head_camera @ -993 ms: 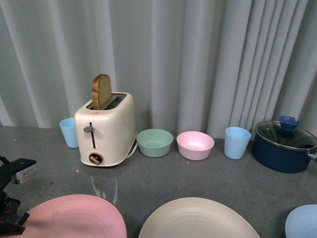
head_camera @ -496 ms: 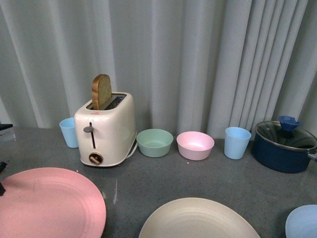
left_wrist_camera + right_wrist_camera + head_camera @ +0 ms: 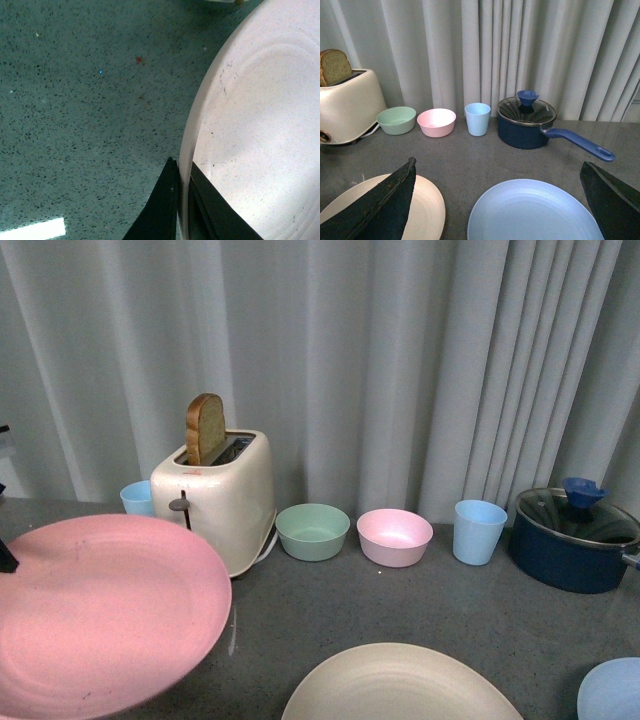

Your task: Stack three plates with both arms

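Your left tool (image 3: pixel 181 197) pinches the pink plate (image 3: pixel 100 610) up off the desk (image 3: pixel 450 590); next, lay it on the cream plate (image 3: pixel 400 685). Your right tool (image 3: pixel 497 166) hangs open.

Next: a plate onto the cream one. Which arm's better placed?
Left. The left gripper is shut on the rim of the raised pink plate, beside the cream plate; the right gripper is open, empty, above the blue plate.
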`<action>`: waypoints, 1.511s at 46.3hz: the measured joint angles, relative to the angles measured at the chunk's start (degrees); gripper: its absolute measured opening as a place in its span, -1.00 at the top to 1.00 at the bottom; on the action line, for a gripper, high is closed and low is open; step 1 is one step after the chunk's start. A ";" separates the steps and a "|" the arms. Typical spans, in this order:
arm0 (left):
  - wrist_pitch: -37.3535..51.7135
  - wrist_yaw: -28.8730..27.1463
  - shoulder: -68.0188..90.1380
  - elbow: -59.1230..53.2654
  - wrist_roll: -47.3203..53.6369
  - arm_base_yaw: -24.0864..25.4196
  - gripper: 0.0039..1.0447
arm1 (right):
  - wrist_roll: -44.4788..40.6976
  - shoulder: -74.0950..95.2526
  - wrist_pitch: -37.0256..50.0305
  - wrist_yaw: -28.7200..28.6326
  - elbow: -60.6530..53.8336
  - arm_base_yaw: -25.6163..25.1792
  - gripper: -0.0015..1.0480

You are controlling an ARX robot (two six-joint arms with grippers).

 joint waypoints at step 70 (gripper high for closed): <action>7.43 -5.46 3.91 -3.45 -12.46 -35.58 0.94 | 0.00 0.00 0.00 0.00 0.00 0.00 -0.86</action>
